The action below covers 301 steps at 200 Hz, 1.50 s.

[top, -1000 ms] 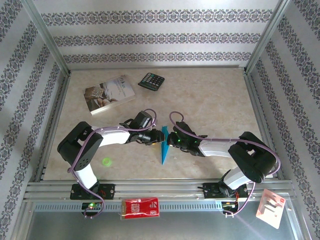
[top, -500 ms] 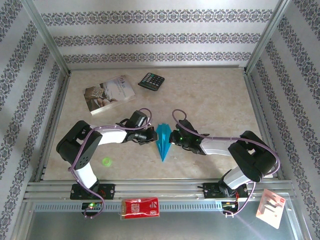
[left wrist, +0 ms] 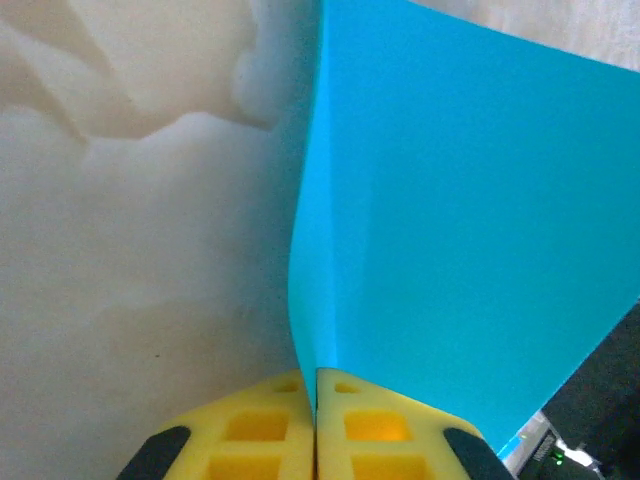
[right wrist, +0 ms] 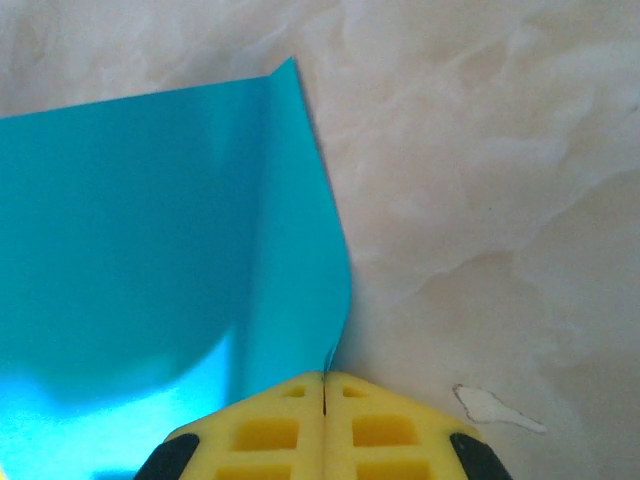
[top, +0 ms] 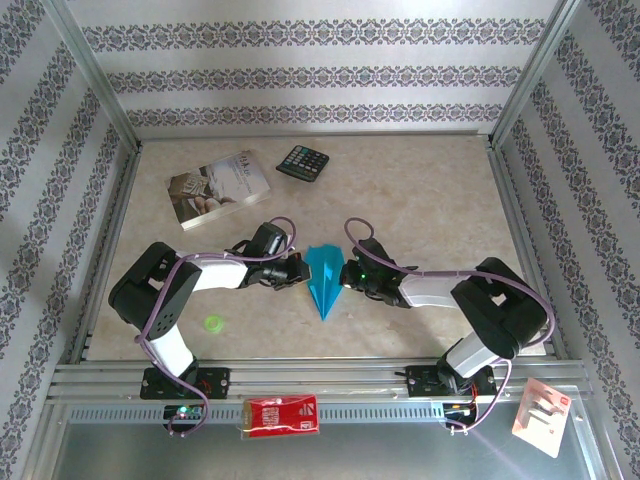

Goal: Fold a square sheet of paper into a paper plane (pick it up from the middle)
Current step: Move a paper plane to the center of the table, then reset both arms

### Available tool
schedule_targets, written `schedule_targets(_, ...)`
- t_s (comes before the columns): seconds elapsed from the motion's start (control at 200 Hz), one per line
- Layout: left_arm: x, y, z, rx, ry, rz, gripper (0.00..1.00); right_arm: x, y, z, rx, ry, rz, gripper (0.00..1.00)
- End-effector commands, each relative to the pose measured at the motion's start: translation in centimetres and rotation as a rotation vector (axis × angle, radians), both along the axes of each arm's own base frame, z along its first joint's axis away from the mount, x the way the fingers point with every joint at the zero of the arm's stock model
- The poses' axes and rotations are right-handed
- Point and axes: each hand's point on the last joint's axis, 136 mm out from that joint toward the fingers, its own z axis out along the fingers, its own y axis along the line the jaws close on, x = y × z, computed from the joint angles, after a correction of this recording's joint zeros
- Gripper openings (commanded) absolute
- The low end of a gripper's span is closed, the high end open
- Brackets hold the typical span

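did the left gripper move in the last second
Yes, the left gripper has slid slightly left, toward the book side of the table, shut on the paper plane.

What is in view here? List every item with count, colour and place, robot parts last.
paper plane: one, turquoise-blue, table centre, between the two end effectors
book: one, pale printed cover, far left of the table
calculator: one, black, far side, right of the book
small round thing: one, green, near left, beside the left arm
packet: one, red, on the front rail
flat pack: one, white with a red corner, front right corner
table: one, beige marbled
left end effector: one, yellow pads, shut on the paper plane's left side
right end effector: one, yellow pads, shut on the paper plane's right side
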Motion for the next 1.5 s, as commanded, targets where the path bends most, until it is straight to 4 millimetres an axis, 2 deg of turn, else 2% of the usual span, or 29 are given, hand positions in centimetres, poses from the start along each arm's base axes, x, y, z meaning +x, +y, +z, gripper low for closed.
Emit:
schedule_targets(0.0, 0.5, -0.3, 0.4, -0.046, -0.010, 0.004, 0.12, 1.0, 0.8, 1.0, 0.030, -0.033, 0.017, 0.05)
schedule_targets(0.475, 0.9, 0.3, 1.9, -0.045, -0.040, 0.009, 0.35, 1.0, -0.3, 3.0, 0.060, -0.071, 0.013, 0.30)
schedule_targets(0.665, 1.4, 1.0, 3.2, -0.054, -0.071, 0.018, 0.45, 1.7, -1.7, 4.7, 0.055, -0.108, 0.001, 0.34)
schedule_targets(0.764, 2.2, 2.4, 4.3, -0.043, -0.108, 0.042, 0.49, 2.2, -3.2, 5.9, 0.007, -0.143, -0.002, 0.37)
schedule_targets(0.854, 3.4, 4.7, 5.6, 0.003, -0.166, 0.078, 0.53, 3.0, -5.4, 8.0, -0.125, -0.205, 0.000, 0.42)
schedule_targets(0.974, 5.1, 9.0, 8.4, 0.144, -0.306, 0.142, 0.64, 4.5, -9.9, 11.7, -0.423, -0.314, -0.038, 0.60)
schedule_targets(1.034, 5.9, 11.8, 10.0, 0.253, -0.391, 0.199, 0.68, 5.3, -12.3, 13.5, -0.568, -0.373, -0.082, 0.71)
schedule_targets(1.149, 6.8, 17.3, 12.9, 0.479, -0.543, 0.336, 0.85, 6.8, -16.0, 15.9, -0.769, -0.447, -0.165, 0.91)
schedule_targets(1.179, 6.9, 18.8, 13.5, 0.539, -0.573, 0.383, 0.93, 7.1, -16.9, 16.2, -0.808, -0.456, -0.187, 0.95)
schedule_targets(1.219, 7.0, 20.6, 14.1, 0.604, -0.611, 0.433, 1.00, 7.5, -17.9, 16.4, -0.843, -0.454, -0.216, 0.98)
schedule_targets(1.314, 6.9, 24.1, 14.9, 0.728, -0.662, 0.522, 1.00, 8.4, -20.4, 16.1, -0.911, -0.428, -0.286, 0.98)
schedule_targets(1.394, 6.7, 26.9, 14.8, 0.831, -0.686, 0.586, 1.00, 8.9, -22.5, 15.0, -0.957, -0.388, -0.334, 0.98)
schedule_targets(1.499, 6.6, 29.2, 14.1, 0.922, -0.730, 0.601, 1.00, 9.4, -24.5, 13.1, -1.000, -0.363, -0.352, 0.98)
